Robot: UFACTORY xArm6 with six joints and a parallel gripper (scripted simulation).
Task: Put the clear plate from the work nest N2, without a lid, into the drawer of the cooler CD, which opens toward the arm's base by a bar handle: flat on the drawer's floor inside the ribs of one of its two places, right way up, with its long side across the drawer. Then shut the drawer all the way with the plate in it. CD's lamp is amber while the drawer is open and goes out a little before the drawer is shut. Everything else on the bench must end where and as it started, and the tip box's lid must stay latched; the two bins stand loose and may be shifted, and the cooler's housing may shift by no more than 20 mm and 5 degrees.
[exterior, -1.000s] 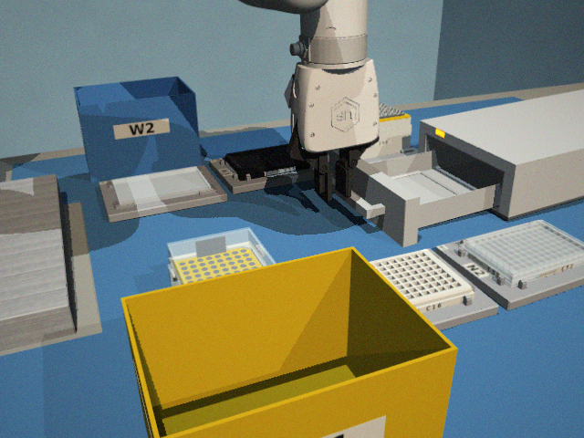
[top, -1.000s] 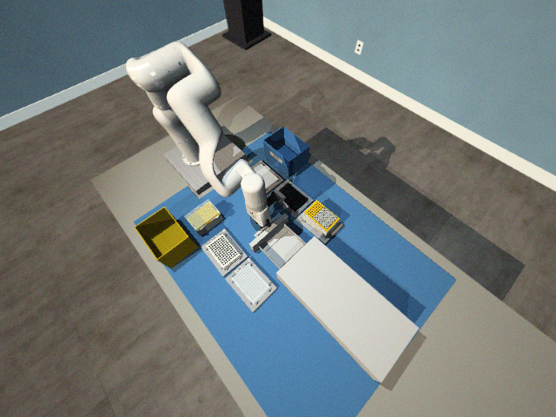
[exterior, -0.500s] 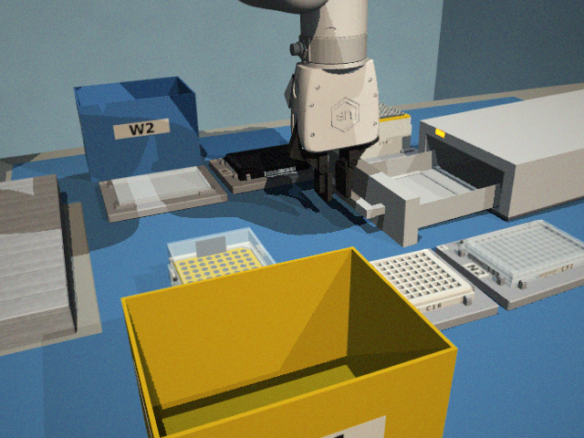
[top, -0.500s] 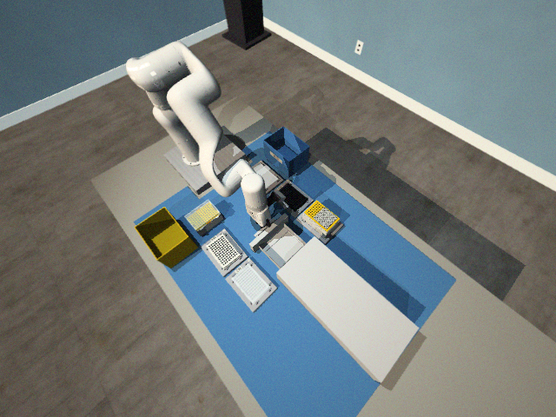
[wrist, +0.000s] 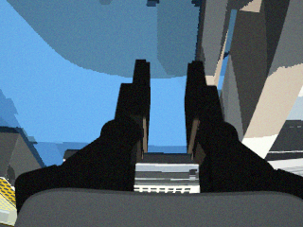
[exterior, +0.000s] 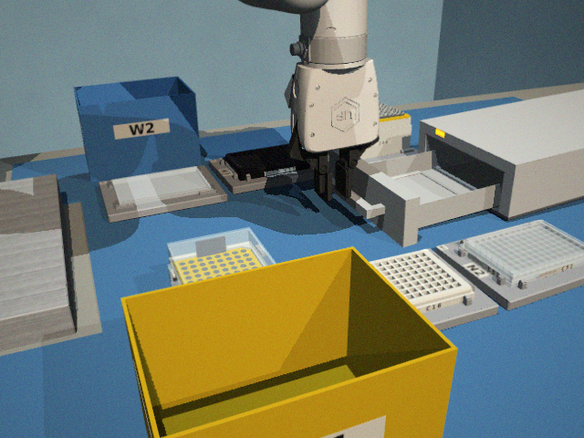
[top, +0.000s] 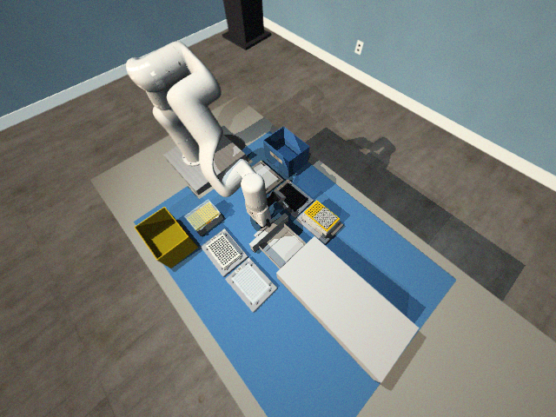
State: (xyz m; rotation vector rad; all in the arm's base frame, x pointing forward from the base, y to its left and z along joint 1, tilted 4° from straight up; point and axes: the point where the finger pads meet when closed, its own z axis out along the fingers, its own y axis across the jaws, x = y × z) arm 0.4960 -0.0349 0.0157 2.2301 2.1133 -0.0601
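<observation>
The clear plate (exterior: 523, 249) lies in nest N2 at the front right; it also shows in the top view (top: 249, 283). The grey cooler CD (exterior: 509, 141) has its drawer (exterior: 424, 188) pulled out toward the arm, and the drawer floor is empty. The amber lamp (exterior: 439, 133) is lit. My gripper (exterior: 336, 191) points down, low over the blue mat, just left of the drawer's bar handle (exterior: 370, 207). Its fingers are nearly shut with a narrow gap and nothing between them. The drawer front is to their right in the wrist view.
A yellow bin (exterior: 283, 349) stands in front. The blue bin W2 (exterior: 139, 124) stands at the back left. A tip box (exterior: 219, 259), a white rack (exterior: 422, 277), a black plate (exterior: 264, 164) and a lidded clear plate (exterior: 160, 188) lie around the gripper.
</observation>
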